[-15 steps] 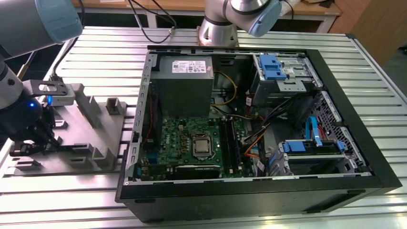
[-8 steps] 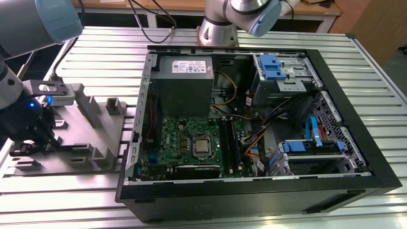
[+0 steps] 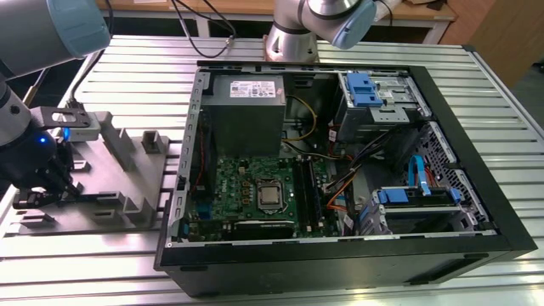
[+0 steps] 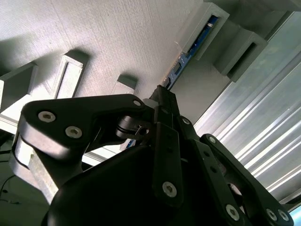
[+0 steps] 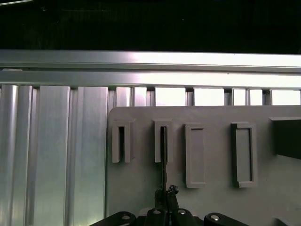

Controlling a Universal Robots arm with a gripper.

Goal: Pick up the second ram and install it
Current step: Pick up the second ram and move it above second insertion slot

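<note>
My gripper [image 3: 61, 190] hangs low over the grey holder plate [image 3: 111, 159] at the exterior view's left, outside the computer case. The second ram [image 5: 163, 160] is a thin dark stick standing on edge in a slotted post of the plate. In the second wrist view the ram [image 4: 187, 54] shows a blue-dark edge running from a grey post down to my fingertips. My gripper [image 5: 164, 192] is shut on the near end of the stick, and the gripper [image 4: 162, 94] tips pinch it from both sides. The green motherboard [image 3: 251, 185] lies inside the case, with dark slot rails [image 3: 307, 191] beside the processor.
The open black case [image 3: 340, 255] lies on a ribbed aluminium table [image 3: 136, 70]. A grey power-supply box [image 3: 246, 102], blue drive brackets [image 3: 361, 89] and loose cables [image 3: 340, 185] sit inside it. Several raised grey posts [image 3: 119, 146] stand on the holder plate around my gripper.
</note>
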